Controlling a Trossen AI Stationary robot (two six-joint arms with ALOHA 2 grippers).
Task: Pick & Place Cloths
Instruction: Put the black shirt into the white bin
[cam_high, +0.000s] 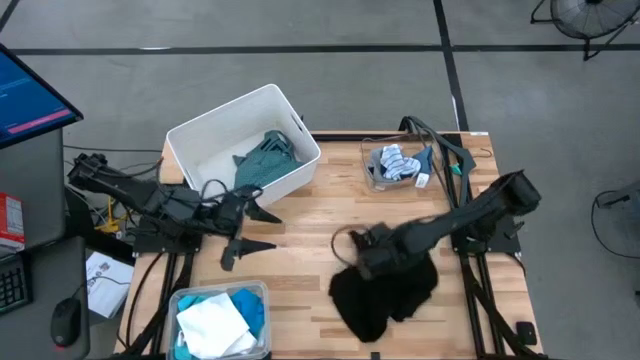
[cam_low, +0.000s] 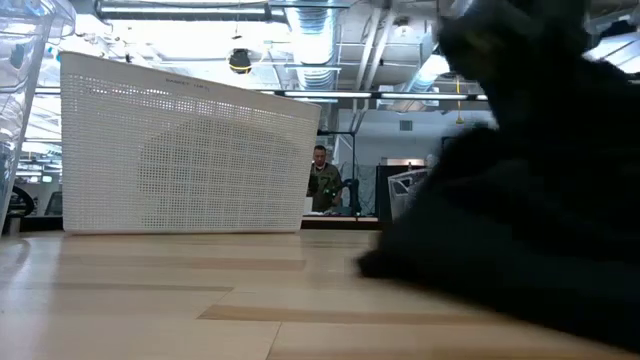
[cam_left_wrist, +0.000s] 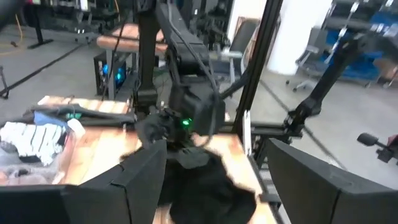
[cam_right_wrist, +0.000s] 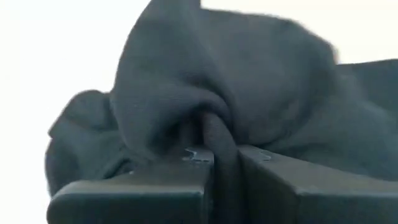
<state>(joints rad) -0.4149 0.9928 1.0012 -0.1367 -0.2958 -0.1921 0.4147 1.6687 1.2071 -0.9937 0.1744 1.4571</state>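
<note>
A large black garment lies heaped on the table's near right part and fills the low view's right side. My right gripper is over its upper left part, shut on a bunched fold. My left gripper is open, hovering near the white bin's near corner, empty. A teal-grey shirt lies inside the white bin. White and turquoise cloths fill a clear tub at the near left edge. Striped socks sit in a small clear tub at the far edge. My right gripper pinches a bunched fold of the black garment between its two fingers, several layers gathered. The fingers come from the table's right side, slanting down. The cloth rises in a hump at the fingers; the rest of the garment lies on the table.
The white perforated bin stands at the table's far left. Cables and a black-and-green tool lie at the far right corner. Bare wood lies between the two grippers. A person stands far off in the room.
</note>
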